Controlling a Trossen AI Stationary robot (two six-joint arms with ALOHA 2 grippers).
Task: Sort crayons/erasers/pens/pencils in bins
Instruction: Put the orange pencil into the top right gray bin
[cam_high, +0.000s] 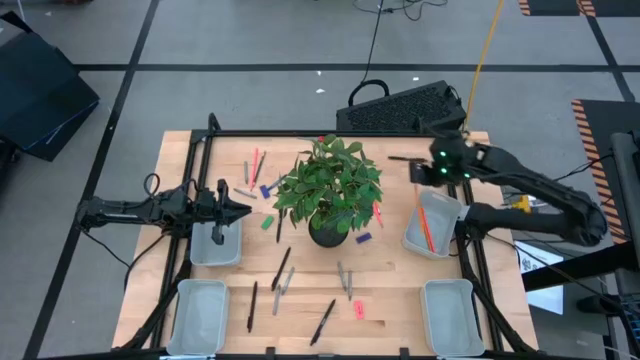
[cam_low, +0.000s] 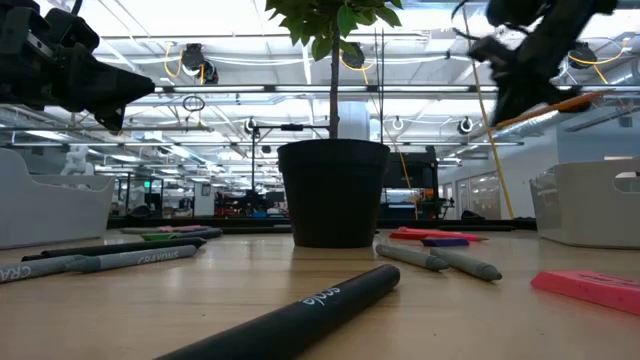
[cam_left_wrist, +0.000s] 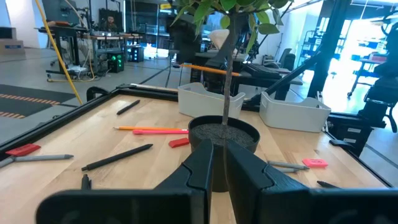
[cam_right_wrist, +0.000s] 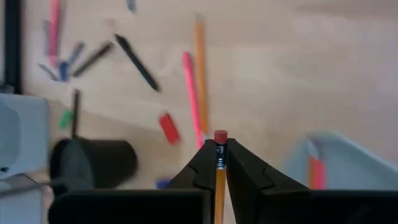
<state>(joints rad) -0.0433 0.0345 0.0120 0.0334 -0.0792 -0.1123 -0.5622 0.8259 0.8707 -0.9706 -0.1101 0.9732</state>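
plant pot hidden under leaves, bin blurred

Leafy potted plant mid-table, blocking the centre; open wood between scattered pens.

pencil orange, red eraser tip | bins grey-white | plant pot black

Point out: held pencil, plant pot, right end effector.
pencil (cam_right_wrist: 220, 168), right wrist view, orange shaft below the eraser.
plant pot (cam_low: 333, 192), low view, front wall.
right end effector (cam_right_wrist: 219, 163), right wrist view, between fingertips.
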